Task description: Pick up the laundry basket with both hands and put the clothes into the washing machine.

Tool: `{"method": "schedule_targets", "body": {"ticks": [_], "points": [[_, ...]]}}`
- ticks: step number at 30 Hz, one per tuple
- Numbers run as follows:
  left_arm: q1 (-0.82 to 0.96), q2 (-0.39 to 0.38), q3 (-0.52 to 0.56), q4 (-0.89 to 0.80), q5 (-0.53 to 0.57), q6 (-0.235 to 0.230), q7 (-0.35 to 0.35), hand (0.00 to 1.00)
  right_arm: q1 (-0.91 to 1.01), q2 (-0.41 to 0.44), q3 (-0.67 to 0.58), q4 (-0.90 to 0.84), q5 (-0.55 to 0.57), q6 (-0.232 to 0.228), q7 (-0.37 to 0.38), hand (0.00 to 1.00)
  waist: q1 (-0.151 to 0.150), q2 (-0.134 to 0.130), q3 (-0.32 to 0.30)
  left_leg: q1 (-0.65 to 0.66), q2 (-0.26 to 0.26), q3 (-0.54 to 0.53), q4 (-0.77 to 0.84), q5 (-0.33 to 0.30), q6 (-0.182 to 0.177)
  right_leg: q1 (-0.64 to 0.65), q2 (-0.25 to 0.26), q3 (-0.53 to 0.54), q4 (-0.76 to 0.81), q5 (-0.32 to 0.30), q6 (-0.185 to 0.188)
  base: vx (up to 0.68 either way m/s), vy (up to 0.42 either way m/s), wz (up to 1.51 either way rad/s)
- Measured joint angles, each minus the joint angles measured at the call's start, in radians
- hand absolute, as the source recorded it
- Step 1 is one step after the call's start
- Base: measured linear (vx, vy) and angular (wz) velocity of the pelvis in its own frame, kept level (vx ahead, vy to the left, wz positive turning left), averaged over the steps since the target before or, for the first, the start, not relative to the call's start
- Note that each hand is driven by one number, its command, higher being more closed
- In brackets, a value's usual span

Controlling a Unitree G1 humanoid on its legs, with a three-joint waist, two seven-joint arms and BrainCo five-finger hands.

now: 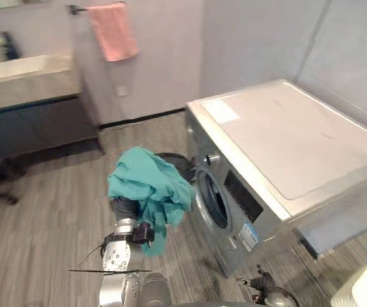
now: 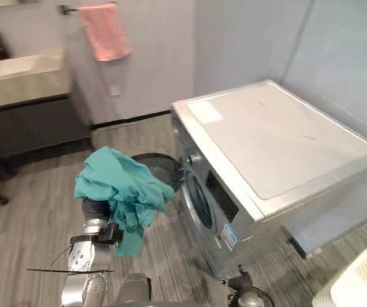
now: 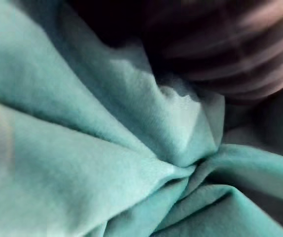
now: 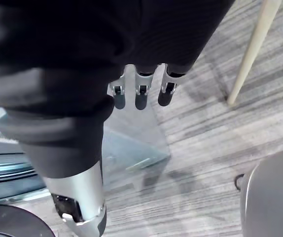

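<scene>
Carrying a teal cloth (image 1: 150, 188) on the raised left hand (image 1: 123, 208), heaped over it and trailing down past the wrist. Holding it out just in front of the washer (image 1: 279, 147), beside the drum mouth (image 1: 214, 202) and not inside it, with the door (image 2: 156, 161) swung open and peeking dark and round from behind the cloth.

Going in close with the left wrist view: teal folds bunched and creased, pressed right up against the ribbed cover. Can't tell how the fingers sit, buried as they are under fabric.

Over to the right wrist view: dangling the right hand (image 4: 140, 81) low over grey plank floor (image 4: 205, 138), with fingers (image 4: 167, 94) straight, pointing down and gripping nothing. Also catching a pale pole (image 4: 252, 49) slanting down to the floor nearby.

Back out to the eye views for the room: a pink towel (image 1: 113, 31) on a wall rail, a sink counter (image 1: 27, 80) far left, and a white basket (image 2: 361, 284) at the lower right, past the washer's right side and well apart from the cloth.
</scene>
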Motion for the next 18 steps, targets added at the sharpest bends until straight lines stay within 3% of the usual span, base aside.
{"method": "schedule_targets", "body": {"ticks": [1,2,3,4,6,9,10,11,12,13,15,18], "points": [[0.005,-0.003,-0.002,0.018,0.000,0.000,0.004,1.00,0.005,0.004,0.003,0.000,-0.001,-0.005,0.009,0.00,0.008,0.007,-0.002,0.024,-0.029,-0.074,-0.083,0.024,-0.027,-0.001,-0.005,0.036,0.019,-0.008,0.032,0.26,0.402,-1.91],[0.026,-0.010,-0.008,0.025,0.001,-0.001,0.011,1.00,0.022,0.002,0.016,-0.006,-0.001,-0.014,0.014,0.00,0.019,0.034,-0.016,0.047,-0.038,-0.140,-0.151,0.147,-0.053,0.001,-0.004,0.074,0.047,-0.045,0.099,0.35,0.611,-2.08],[0.050,0.006,-0.022,0.034,0.001,-0.001,0.013,1.00,0.038,0.009,0.018,-0.010,-0.001,-0.018,0.018,0.00,0.006,0.017,-0.021,0.041,-0.050,-0.139,-0.072,0.049,-0.147,0.000,-0.028,0.111,0.082,-0.109,0.142,0.29,0.577,-1.57],[0.048,0.017,-0.022,0.044,0.002,0.002,0.013,1.00,0.042,0.020,0.017,-0.012,-0.001,-0.018,0.019,0.00,-0.003,0.002,-0.014,0.034,-0.065,-0.113,-0.035,0.025,-0.123,-0.006,-0.052,0.125,0.099,-0.116,0.149,0.24,0.535,-1.14],[0.087,0.027,-0.029,0.068,0.001,0.016,0.003,1.00,0.055,0.044,0.036,-0.015,-0.021,-0.025,0.033,0.00,-0.019,-0.058,-0.026,0.035,-0.081,-0.002,0.021,-0.031,-0.073,-0.051,-0.106,0.176,0.153,-0.093,0.172,0.17,0.434,-1.01],[0.140,0.026,-0.038,0.075,0.003,0.030,-0.025,1.00,0.060,0.043,0.052,-0.023,-0.028,-0.037,0.035,0.00,-0.015,-0.058,-0.026,0.072,-0.049,0.133,0.003,-0.057,-0.036,-0.121,-0.168,0.086,0.186,-0.022,0.214,0.02,0.300,-1.55],[0.167,0.026,-0.034,0.095,0.003,0.030,-0.031,1.00,0.058,0.044,0.068,-0.028,-0.028,-0.036,0.043,0.00,0.017,-0.049,-0.028,0.128,-0.002,0.271,-0.055,-0.055,-0.031,-0.185,-0.256,-0.162,0.216,0.021,0.202,-0.04,0.184,-2.23],[0.174,0.025,-0.033,0.111,0.002,0.030,-0.031,1.00,0.058,0.043,0.070,-0.029,-0.029,-0.036,0.050,0.00,0.030,-0.042,-0.026,0.145,0.012,0.319,-0.078,-0.055,-0.031,-0.198,-0.303,-0.301,0.227,0.031,0.188,-0.09,0.183,-2.84],[0.183,0.023,-0.024,0.146,0.000,0.031,-0.038,1.00,0.053,0.043,0.086,-0.029,-0.030,-0.035,0.055,0.00,0.038,-0.040,-0.027,0.189,0.030,0.410,-0.124,-0.060,-0.033,-0.201,-0.375,-0.590,0.243,0.043,0.165,-0.10,0.141,-2.38],[0.186,0.012,-0.004,0.186,-0.003,0.039,-0.049,1.00,0.053,0.043,0.087,-0.030,-0.037,-0.034,0.056,0.00,0.037,-0.031,-0.026,0.220,0.048,0.483,-0.159,-0.056,-0.040,-0.177,-0.416,-0.771,0.223,0.043,0.156,-0.08,0.109,-2.11],[0.171,0.009,0.004,0.234,-0.014,0.061,-0.051,1.00,0.052,0.043,0.096,-0.040,-0.042,-0.034,0.055,0.00,0.027,-0.030,-0.026,0.236,0.062,0.530,-0.193,-0.035,-0.055,-0.172,-0.427,-0.846,0.192,0.083,0.181,-0.03,0.032,-1.13],[0.100,-0.014,0.031,0.355,-0.056,0.082,-0.046,1.00,0.047,0.034,0.114,-0.030,-0.064,-0.033,0.054,0.00,0.008,-0.036,-0.020,0.226,0.071,0.528,-0.228,0.015,-0.050,-0.203,-0.404,-0.853,0.182,0.084,0.187,0.06,-0.087,-0.11]]}}
